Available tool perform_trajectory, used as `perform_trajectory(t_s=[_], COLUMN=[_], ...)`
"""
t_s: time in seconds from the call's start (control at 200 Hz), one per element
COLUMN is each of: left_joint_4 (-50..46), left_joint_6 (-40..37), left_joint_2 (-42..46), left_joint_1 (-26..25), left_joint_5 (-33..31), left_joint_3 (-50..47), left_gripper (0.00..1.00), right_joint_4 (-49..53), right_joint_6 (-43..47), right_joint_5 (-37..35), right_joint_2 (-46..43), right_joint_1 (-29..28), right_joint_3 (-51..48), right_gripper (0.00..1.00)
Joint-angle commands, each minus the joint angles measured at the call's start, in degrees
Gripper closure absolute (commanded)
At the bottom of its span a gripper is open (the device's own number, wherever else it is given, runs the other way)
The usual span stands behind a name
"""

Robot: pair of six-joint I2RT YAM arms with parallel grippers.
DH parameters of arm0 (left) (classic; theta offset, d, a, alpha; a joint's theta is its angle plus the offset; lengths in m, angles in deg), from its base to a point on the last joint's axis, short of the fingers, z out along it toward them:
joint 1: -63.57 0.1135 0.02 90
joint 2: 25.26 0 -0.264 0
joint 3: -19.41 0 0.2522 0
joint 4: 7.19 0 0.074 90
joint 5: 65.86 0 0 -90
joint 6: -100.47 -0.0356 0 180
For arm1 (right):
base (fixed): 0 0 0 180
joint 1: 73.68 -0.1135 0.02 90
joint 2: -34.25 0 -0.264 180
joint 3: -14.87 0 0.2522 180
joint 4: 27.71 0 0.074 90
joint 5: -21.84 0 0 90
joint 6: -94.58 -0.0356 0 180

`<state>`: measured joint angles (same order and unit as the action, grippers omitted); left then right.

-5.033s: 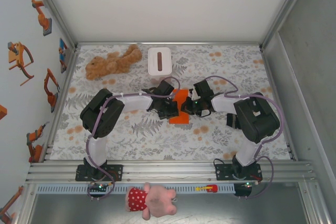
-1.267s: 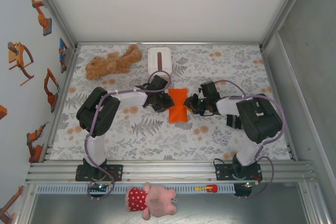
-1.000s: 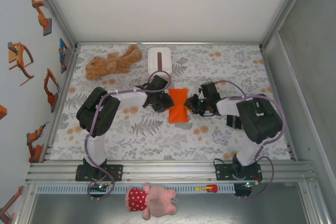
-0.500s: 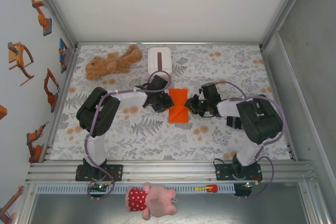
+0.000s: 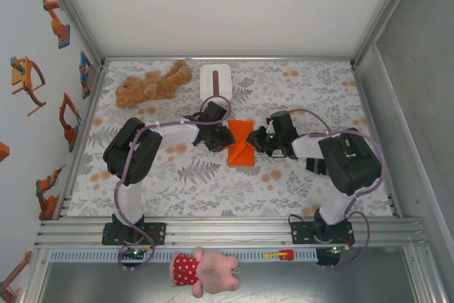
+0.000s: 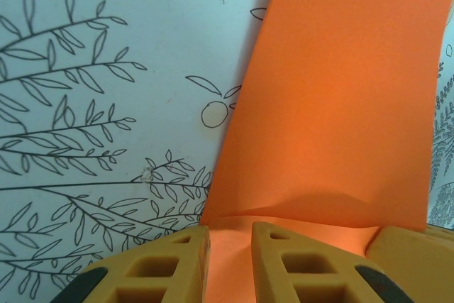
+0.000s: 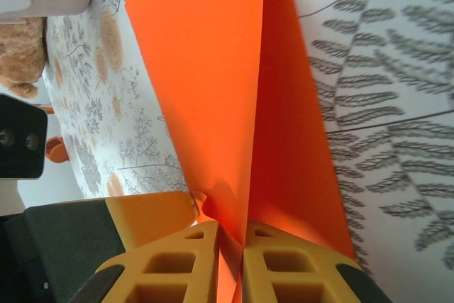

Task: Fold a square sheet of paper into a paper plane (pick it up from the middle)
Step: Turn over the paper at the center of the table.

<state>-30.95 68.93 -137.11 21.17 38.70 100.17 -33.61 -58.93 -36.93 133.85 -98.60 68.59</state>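
Our main worry was the thin bright orange sheet of paper (image 5: pixel 241 144), already partly folded and lying flat on the leaf-printed table cover (image 5: pixel 213 184) between the two sets of fingers. The right gripper (image 7: pixel 230 238) had its fingers slightly apart around a raised ridge of the sheet. A pull from there could, we judged, drag the whole sheet across the cover or tear the ridge, since so little paper was between the fingers. It could also set a crease off-line if the ridge was not on the intended fold.

The left gripper (image 6: pixel 230 235) was less reassuring. Its fingers stood a little apart with the sheet's edge running into the gap, curled up just ahead of the tips, and we saw no firm clamp on it. If the right side moved, that edge might slip out and leave the sheet unrestrained.

Both arms were stretched forward and bent inward, wrists low over the cover. In the overhead view, the left gripper (image 5: pixel 218 140) and right gripper (image 5: pixel 261 142) faced each other across the sheet, each touching its near edge.
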Motion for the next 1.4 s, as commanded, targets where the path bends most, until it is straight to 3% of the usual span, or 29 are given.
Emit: perform_trajectory(t_s=[0.0, 0.155, 0.376, 0.651, 0.951, 1.157, 1.277, 1.392], left_joint_4=[-4.46, -1.25, 2.41, 9.15, 25.08, 35.69, 41.49, 41.08], left_joint_6=[0.16, -0.12, -0.96, 0.41, 4.48, 7.46, 8.17, 6.93], left_joint_2=[-0.41, 2.49, 10.64, 26.36, 36.92, 36.02, 35.37, 35.95], left_joint_1=[-0.15, -0.04, 1.17, 2.22, 2.11, 1.54, 1.70, 1.80], left_joint_5=[-1.09, 0.36, -1.41, -4.17, 3.99, 10.19, 11.61, 10.99], left_joint_3=[-0.60, -1.63, -5.75, -17.14, -25.63, -26.64, -27.33, -27.02], left_gripper=[0.76, 0.75, 0.65, 0.35, 0.00, 0.00, 0.05, 0.12], right_joint_4=[-4.11, -5.80, -6.27, -11.27, -22.71, -32.17, -35.42, -35.56], right_joint_6=[-2.22, -3.03, -1.64, 0.22, -6.12, -13.58, -16.63, -17.49], right_joint_5=[0.72, 1.03, -0.31, 1.02, 8.84, 12.49, 14.10, 15.02], right_joint_2=[1.58, 2.60, 0.28, -8.67, -13.76, -14.77, -14.01, -13.76], right_joint_1=[-0.96, -1.67, -1.63, -1.63, -1.62, -1.62, -1.54, -1.45], right_joint_3=[-1.27, -1.38, -1.65, -2.61, -2.02, -1.60, -1.04, -0.63], right_gripper=[0.85, 0.86, 1.00, 1.00, 1.00, 1.00, 1.00, 1.00])
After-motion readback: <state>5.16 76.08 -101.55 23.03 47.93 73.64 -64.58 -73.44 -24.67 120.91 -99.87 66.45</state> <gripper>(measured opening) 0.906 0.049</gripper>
